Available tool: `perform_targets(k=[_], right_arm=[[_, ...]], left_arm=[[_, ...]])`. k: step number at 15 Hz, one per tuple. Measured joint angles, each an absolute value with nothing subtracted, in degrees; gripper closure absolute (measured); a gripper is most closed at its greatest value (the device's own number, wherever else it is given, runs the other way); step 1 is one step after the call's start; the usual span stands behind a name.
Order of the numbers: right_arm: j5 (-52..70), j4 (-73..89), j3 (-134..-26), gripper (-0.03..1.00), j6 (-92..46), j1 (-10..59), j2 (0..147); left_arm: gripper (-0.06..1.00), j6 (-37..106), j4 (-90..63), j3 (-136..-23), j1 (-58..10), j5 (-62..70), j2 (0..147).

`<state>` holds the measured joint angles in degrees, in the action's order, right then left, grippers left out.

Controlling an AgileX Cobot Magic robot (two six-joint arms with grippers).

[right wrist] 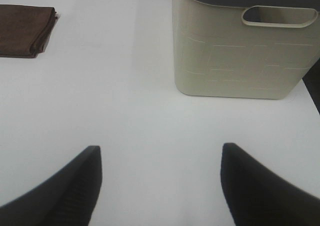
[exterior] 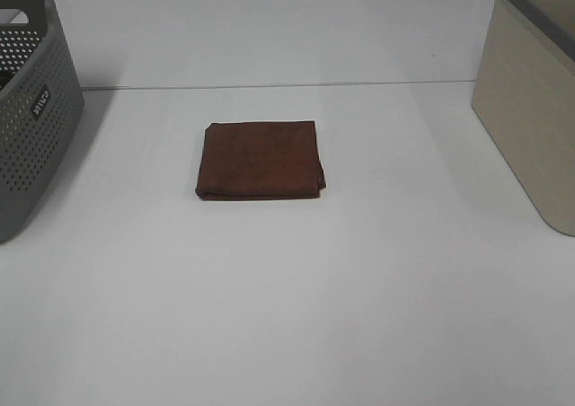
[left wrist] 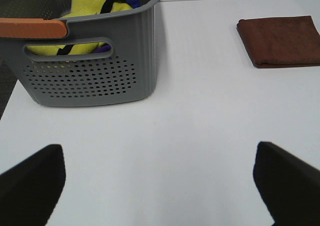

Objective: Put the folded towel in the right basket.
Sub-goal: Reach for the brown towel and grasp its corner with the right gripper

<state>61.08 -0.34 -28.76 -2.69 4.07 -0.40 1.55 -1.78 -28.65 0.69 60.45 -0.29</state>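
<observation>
A brown folded towel (exterior: 260,159) lies flat on the white table, near the middle. It also shows in the left wrist view (left wrist: 281,40) and in the right wrist view (right wrist: 25,30). The right basket (exterior: 530,110) is beige with a dark rim and stands at the table's right edge; the right wrist view shows its wall and handle slot (right wrist: 240,51). My left gripper (left wrist: 160,186) is open and empty above bare table, well apart from the towel. My right gripper (right wrist: 160,181) is open and empty, in front of the beige basket. Neither gripper shows in the high view.
A grey perforated basket (exterior: 27,110) stands at the table's left edge. In the left wrist view it (left wrist: 95,71) holds yellow and blue cloth and has an orange handle. The table's back edge meets a white wall.
</observation>
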Motion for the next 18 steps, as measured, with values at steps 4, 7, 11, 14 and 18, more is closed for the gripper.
perform_targets(k=[4, 7, 11, 14, 18], right_arm=[[61.1, -0.3, -28.8, 0.32, -2.7, 4.1, -0.4], [61.1, -0.3, -28.8, 0.32, -2.7, 4.1, -0.4], [61.1, -0.3, -28.8, 0.32, -2.7, 4.1, -0.4], [61.1, -0.3, -28.8, 0.32, -2.7, 4.1, -0.4], [61.1, -0.3, -28.8, 0.32, -2.7, 4.1, -0.4]], left_arm=[[-0.03, 1.5, -1.8, -28.6, 0.7, 60.4, -0.3], [-0.03, 1.5, -1.8, -28.6, 0.7, 60.4, -0.3], [-0.03, 1.5, -1.8, -28.6, 0.7, 60.4, -0.3], [-0.03, 1.5, -1.8, -28.6, 0.7, 60.4, -0.3], [-0.03, 1.5, -1.8, -28.6, 0.7, 60.4, -0.3]])
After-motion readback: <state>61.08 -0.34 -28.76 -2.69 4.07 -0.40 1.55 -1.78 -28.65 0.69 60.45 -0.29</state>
